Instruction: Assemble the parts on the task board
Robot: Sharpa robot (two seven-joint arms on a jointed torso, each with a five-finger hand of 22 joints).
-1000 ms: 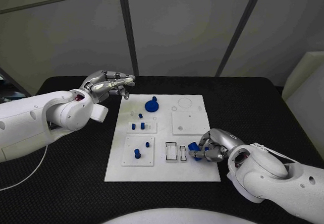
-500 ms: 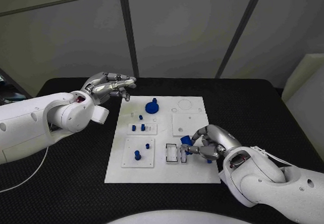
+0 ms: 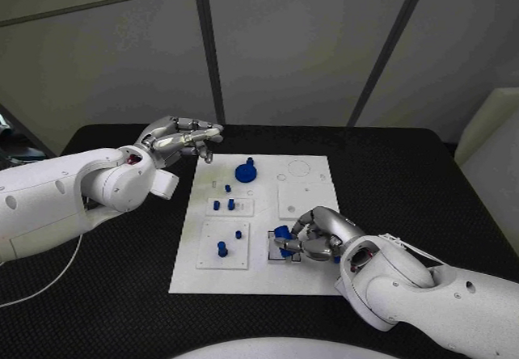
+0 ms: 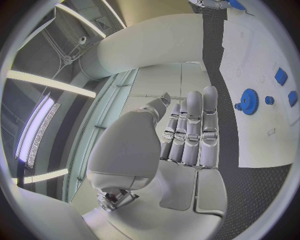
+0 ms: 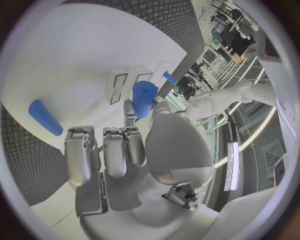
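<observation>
My right hand hangs over the near middle of the white task board, pinching a small blue part between thumb and fingertip above the two narrow slots. My left hand is raised just off the board's far left corner, fingers together and slightly curled, holding nothing. A blue gear stands near the board's far edge, small blue pegs are set nearer, and a loose blue bar lies by my right fingers.
</observation>
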